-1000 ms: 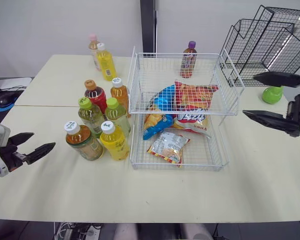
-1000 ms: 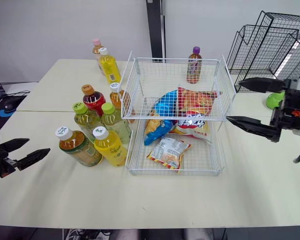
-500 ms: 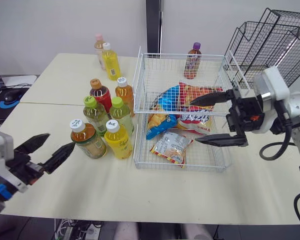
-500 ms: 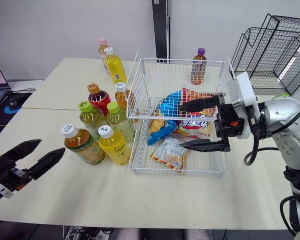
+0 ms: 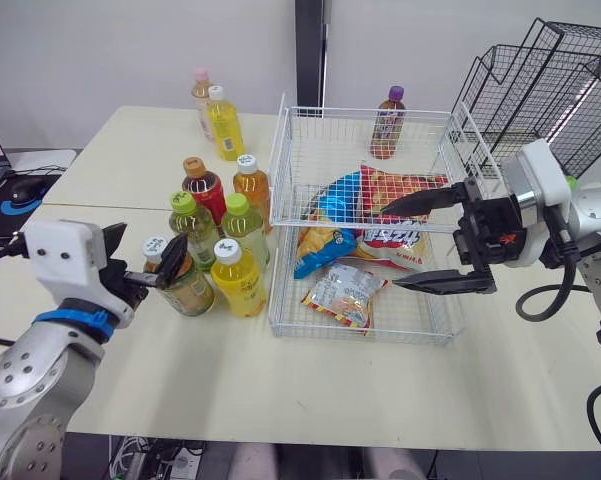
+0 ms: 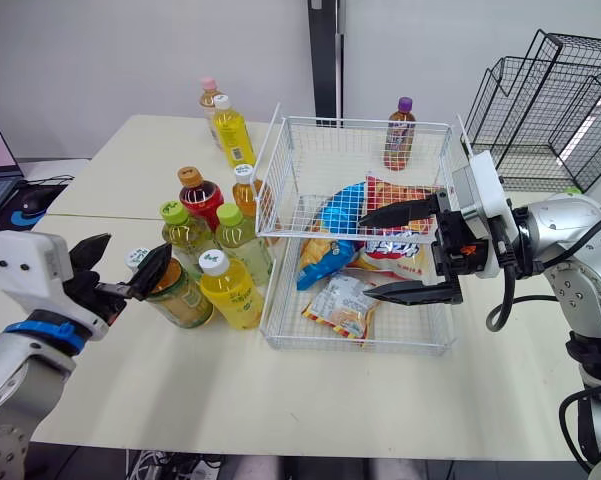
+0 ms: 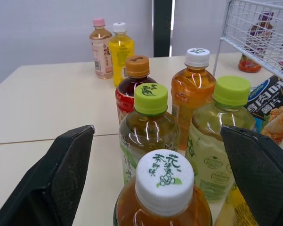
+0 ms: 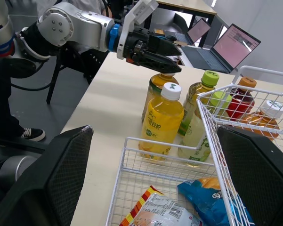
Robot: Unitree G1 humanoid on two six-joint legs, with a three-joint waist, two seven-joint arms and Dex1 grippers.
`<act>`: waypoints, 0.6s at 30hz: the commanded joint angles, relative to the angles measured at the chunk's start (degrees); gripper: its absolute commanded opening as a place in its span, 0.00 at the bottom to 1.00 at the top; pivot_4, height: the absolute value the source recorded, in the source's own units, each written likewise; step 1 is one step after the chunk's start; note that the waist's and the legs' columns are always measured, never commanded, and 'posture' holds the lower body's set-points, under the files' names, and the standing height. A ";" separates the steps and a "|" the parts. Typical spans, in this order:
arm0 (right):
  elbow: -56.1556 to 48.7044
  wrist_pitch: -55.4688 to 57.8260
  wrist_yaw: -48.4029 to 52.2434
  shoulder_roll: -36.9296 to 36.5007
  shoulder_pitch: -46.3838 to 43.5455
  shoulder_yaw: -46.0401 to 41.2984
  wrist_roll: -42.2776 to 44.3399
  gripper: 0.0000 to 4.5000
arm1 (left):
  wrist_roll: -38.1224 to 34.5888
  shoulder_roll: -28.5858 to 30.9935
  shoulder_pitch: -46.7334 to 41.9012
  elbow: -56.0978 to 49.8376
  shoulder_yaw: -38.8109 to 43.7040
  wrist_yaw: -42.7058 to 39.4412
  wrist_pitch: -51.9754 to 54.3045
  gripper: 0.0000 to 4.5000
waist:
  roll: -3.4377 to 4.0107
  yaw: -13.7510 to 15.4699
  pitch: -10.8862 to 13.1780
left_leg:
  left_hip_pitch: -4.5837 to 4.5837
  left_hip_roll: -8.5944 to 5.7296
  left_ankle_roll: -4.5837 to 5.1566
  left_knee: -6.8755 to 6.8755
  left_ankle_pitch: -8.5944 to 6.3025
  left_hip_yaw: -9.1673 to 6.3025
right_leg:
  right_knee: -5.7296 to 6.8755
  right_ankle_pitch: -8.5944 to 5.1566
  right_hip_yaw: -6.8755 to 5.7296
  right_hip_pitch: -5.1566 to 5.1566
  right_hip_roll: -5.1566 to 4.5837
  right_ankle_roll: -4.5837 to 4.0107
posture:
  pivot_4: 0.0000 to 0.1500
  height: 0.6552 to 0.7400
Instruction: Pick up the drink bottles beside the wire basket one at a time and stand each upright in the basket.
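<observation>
my left gripper [image 5: 143, 262] wide open, white-capped tea bottle [image 7: 164, 188] standing between its fingers [image 7: 70, 165], gaps both sides, other bottles [image 7: 150, 127] and wire basket [image 5: 365, 111] just beyond it, my right gripper [image 5: 392, 248] wide open, empty, facing the basket

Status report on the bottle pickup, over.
Left gripper open, flanking white-capped tea bottle, not gripping. Right gripper open at wire basket. Yellow bottle close alongside.

Cream table [image 5: 280, 390], black wire racks [image 5: 540, 80] at its far right, snack packets [image 5: 340, 292], open laptop [image 8: 235, 44], computer mouse [image 5: 25, 190]
</observation>
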 commanded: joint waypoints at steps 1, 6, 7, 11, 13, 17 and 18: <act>-1.12 -0.13 0.16 -0.84 -0.37 -2.40 0.36 1.00 | 3.09 0.66 -1.25 0.62 -1.61 1.29 -0.49 0.99 | 0.00 0.00 0.00 | 0.00 0.01 0.00 0.00 0.00 0.00 | 0.00 0.00 0.01 -0.01 0.00 0.00 | 1.00 0.77; -1.42 0.22 0.03 -1.27 -0.21 -2.67 0.48 1.00 | 3.59 -0.39 -0.97 0.70 -3.35 1.05 -0.15 0.99 | 0.00 0.05 0.00 | -0.01 0.02 0.00 -0.01 0.00 0.00 | -0.01 0.00 0.00 0.00 0.00 0.00 | 1.00 0.77; -1.53 0.31 -0.05 -1.31 -0.28 -2.70 0.56 1.00 | 3.48 -0.54 -1.10 0.59 -3.72 0.96 -0.03 0.99 | 0.00 0.07 0.00 | -0.01 0.03 0.00 -0.01 0.00 -0.01 | -0.01 0.00 0.00 0.00 0.00 0.00 | 1.00 0.77; -1.92 0.73 -0.80 -1.08 -0.87 -2.99 0.99 1.00 | 4.00 -0.83 -1.99 0.59 -5.19 1.90 0.87 0.85 | 0.00 0.09 0.00 | 0.00 0.02 0.00 -0.01 0.00 -0.02 | -0.01 0.00 0.00 0.01 0.00 0.00 | 1.00 0.77; -2.11 0.91 -0.87 -1.08 -0.87 -3.10 1.07 1.00 | 4.17 -1.00 -2.57 0.80 -5.51 2.05 1.13 0.73 | 0.00 0.10 0.00 | -0.01 0.03 0.00 -0.01 0.00 -0.01 | -0.02 0.00 0.00 0.01 0.00 0.00 | 1.00 0.77; -2.39 1.23 -0.94 -1.07 -0.86 -3.37 1.04 1.00 | 4.05 -1.42 -3.56 0.88 -5.65 2.58 1.67 0.44 | 0.00 0.11 0.00 | -0.01 0.02 0.00 -0.02 0.00 -0.02 | -0.02 0.00 -0.01 0.01 0.00 0.00 | 1.00 0.77; -2.45 1.28 -0.98 -1.11 -0.84 -3.55 1.06 1.00 | 4.23 -1.35 -3.63 0.67 -5.49 2.67 1.60 0.37 | 0.00 0.11 0.00 | -0.01 0.02 -0.01 -0.02 0.00 -0.03 | -0.03 0.00 -0.02 0.01 0.00 0.00 | 1.00 0.77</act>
